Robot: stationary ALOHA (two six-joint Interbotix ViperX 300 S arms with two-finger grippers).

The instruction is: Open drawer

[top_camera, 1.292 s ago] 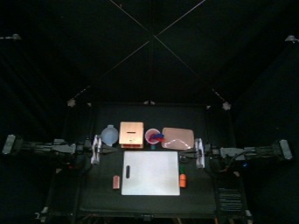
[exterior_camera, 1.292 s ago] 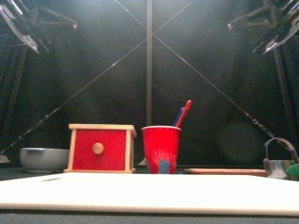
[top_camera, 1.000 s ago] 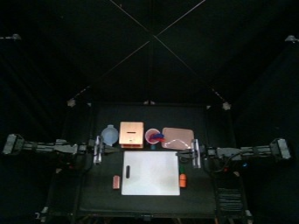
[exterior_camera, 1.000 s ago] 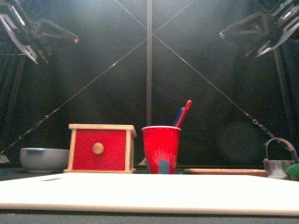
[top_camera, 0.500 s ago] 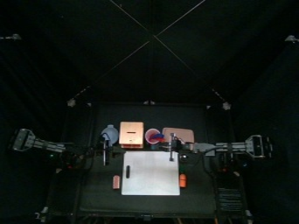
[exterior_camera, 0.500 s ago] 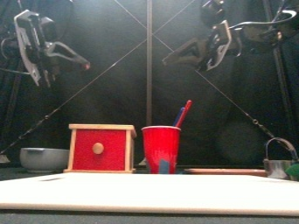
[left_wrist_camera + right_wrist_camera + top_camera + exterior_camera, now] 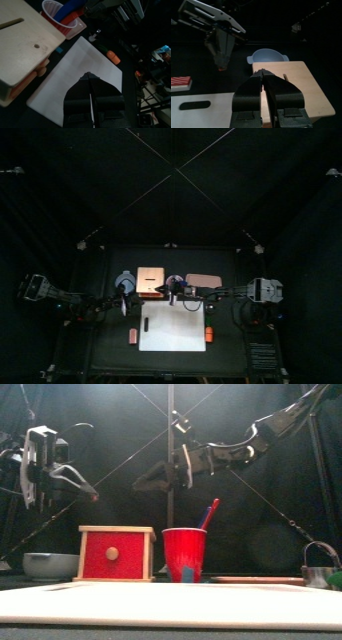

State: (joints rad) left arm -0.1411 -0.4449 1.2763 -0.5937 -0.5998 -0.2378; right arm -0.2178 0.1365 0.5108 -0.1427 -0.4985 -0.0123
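The drawer [image 7: 115, 552] is a small tan box with a red front and a round knob, standing left of the middle. From above, the drawer [image 7: 151, 281] sits behind the white sheet [image 7: 174, 325]. High in the air, my left gripper [image 7: 83, 484] hangs shut above the box's left side, holding nothing. It hovers over the dark table beside the drawer [image 7: 27, 45]. My right gripper [image 7: 144, 483] reaches across the middle, shut and empty, above the box. Its wrist view shows the right gripper [image 7: 260, 74] over the drawer's top [image 7: 301, 85].
A red cup [image 7: 185, 554] with a blue and a red stick stands right of the drawer. A grey-blue bowl [image 7: 51, 565] sits to its left. A pinkish-tan board [image 7: 203, 281] and a metal cup [image 7: 318, 570] are at the right. Small orange pieces [image 7: 209, 334] flank the sheet.
Both arms have swung in from the table's sides toward the middle and come lower. The right arm has reached over the drawer box. Nothing on the table has moved.
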